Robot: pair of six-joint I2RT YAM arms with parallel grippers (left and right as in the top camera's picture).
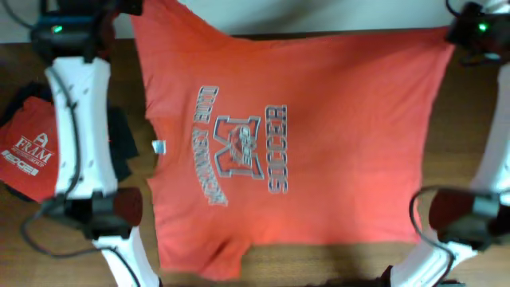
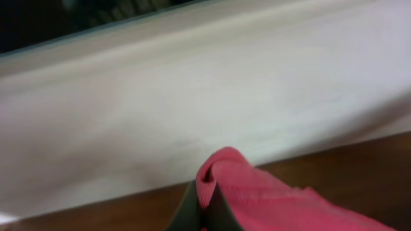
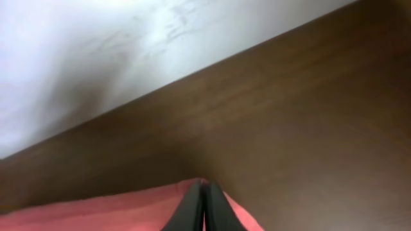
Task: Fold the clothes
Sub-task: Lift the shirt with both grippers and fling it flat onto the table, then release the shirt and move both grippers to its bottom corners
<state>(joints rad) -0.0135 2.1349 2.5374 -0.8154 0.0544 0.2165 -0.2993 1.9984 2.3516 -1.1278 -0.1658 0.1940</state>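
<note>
The clothes, an orange-red T-shirt (image 1: 319, 143), hang spread from my raised grippers over the table with the grey-white soccer lettering facing up. My left gripper (image 1: 131, 9) is at the shirt's far left corner. In the left wrist view this gripper (image 2: 204, 199) is shut on a raised fold of the red cloth (image 2: 257, 192). My right gripper (image 1: 453, 33) is at the far right corner. In the right wrist view its dark fingers (image 3: 192, 208) stand pressed together, with the shirt's edge (image 3: 96, 212) pinched at their tips.
A folded red shirt with a white logo (image 1: 24, 151) lies at the left edge. A dark garment (image 1: 119, 143) sits beside it, partly under the left arm. A white surface (image 2: 192, 96) runs along the table's far edge. Brown tabletop (image 3: 308, 115) shows beyond the shirt.
</note>
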